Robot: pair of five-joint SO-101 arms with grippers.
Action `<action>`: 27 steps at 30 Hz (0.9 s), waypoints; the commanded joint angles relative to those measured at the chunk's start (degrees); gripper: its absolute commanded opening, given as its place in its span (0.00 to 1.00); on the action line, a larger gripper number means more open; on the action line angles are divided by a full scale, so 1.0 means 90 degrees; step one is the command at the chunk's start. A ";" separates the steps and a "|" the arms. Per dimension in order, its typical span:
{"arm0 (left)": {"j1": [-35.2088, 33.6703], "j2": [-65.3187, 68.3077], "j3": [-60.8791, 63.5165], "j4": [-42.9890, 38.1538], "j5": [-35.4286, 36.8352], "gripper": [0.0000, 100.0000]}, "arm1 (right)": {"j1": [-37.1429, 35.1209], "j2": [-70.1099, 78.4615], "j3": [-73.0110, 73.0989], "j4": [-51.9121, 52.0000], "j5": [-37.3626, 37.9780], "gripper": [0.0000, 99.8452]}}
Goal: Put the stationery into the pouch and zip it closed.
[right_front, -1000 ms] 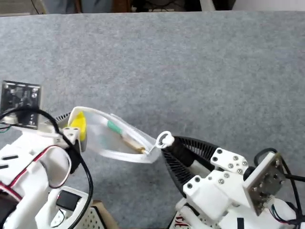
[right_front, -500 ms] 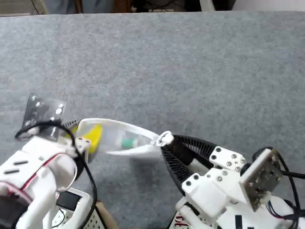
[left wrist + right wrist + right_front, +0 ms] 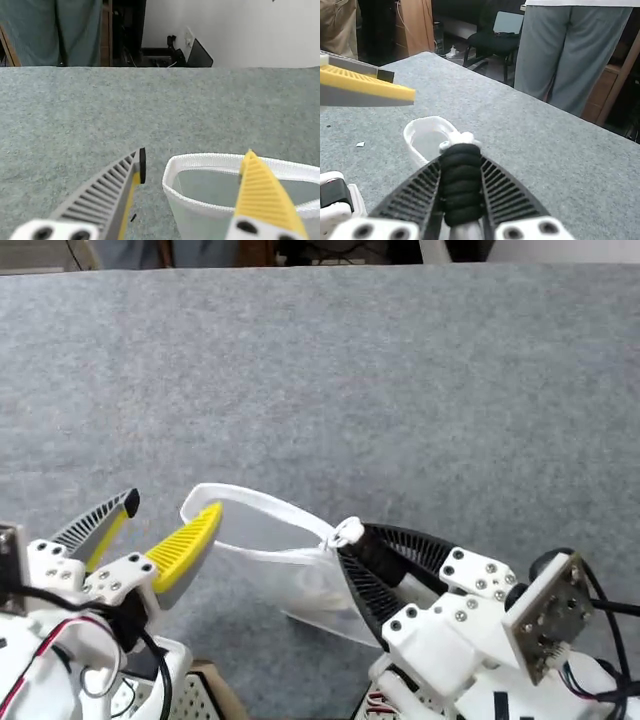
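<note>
Floppy clear plastic pouch [image 3: 300, 585] w/ white zip rim hangs over the grey felt table [image 3: 400, 390] btwn the arms, mouth gaping; prob light & slippery, so grab the rim: right gripper [image 3: 352, 552] is pinched on its white zip pull [image 3: 347, 532], left gripper [image 3: 170, 508] has jaws wide apart beside it.

pouch [image 3: 300, 578] held up by right tool | left tool [image 3: 170, 508] at left end | right tool [image 3: 347, 540] at right end
</note>
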 commanded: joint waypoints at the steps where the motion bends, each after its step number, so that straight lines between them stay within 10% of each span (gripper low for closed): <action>1: -0.0210 -0.0010 0.0015 -0.0127 0.0020 0.31 | 0.0078 0.0083 -0.0044 -0.0342 0.0049 0.01; 18: 0.0532 -0.0010 0.1392 -0.0117 0.0020 0.32 | 0.1328 0.0122 0.0034 -0.2432 0.0440 0.01; 27: 0.1167 -0.0010 0.1451 -0.0117 0.0020 0.32 | 0.1631 0.0083 0.2584 -0.2774 0.1348 0.01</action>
